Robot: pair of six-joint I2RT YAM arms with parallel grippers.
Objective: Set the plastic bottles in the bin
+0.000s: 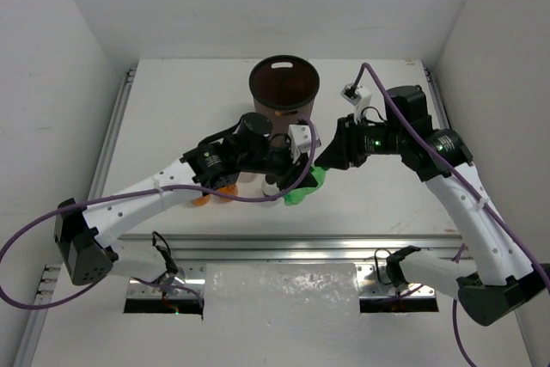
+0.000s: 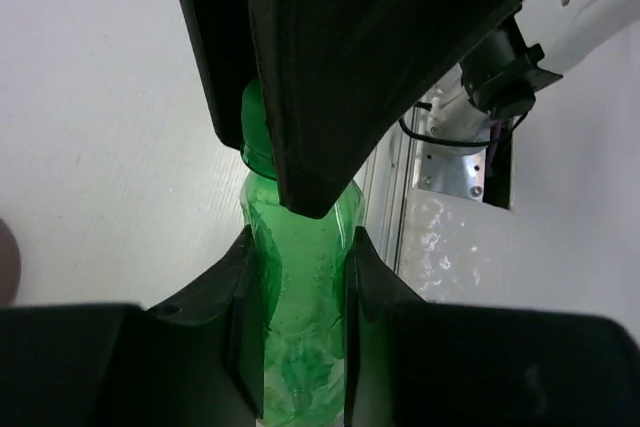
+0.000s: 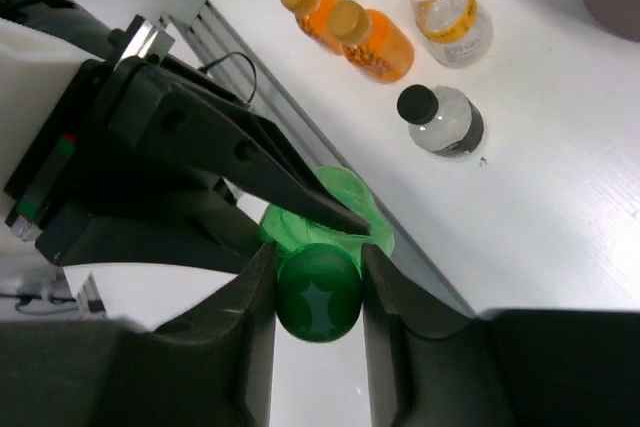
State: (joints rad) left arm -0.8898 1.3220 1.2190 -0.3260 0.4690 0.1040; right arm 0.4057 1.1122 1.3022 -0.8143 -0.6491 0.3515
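We start with the white table [image 1: 172, 109], and toward its far side the dark brown round tapered plastic bin [image 1: 296, 111], upright with its mouth open; we cannot tell what lies inside. In front of it, around the middle of the table, both arms meet over a single thing.

The left gripper [image 2: 300, 282] is pinched narrow on the body of the small translucent green plastic bottle [image 2: 298, 367]. The right gripper [image 3: 318, 292] is opening around that same bottle's green screw cap [image 3: 318, 299]. So the bottle is held by the left gripper, just short of the bin. Whether it touches the table we cannot tell.

We judge the step in hand to be a pass between arms. Next, one pincer must finish letting go, and the other must carry the bottle over the bin's rim and release it.

Two orange plastic bottles [image 3: 370, 39], a clear bottle with a yellow cap [image 3: 445, 12] and a clear bottle with a dark cap [image 3: 440, 122] wait on the table.
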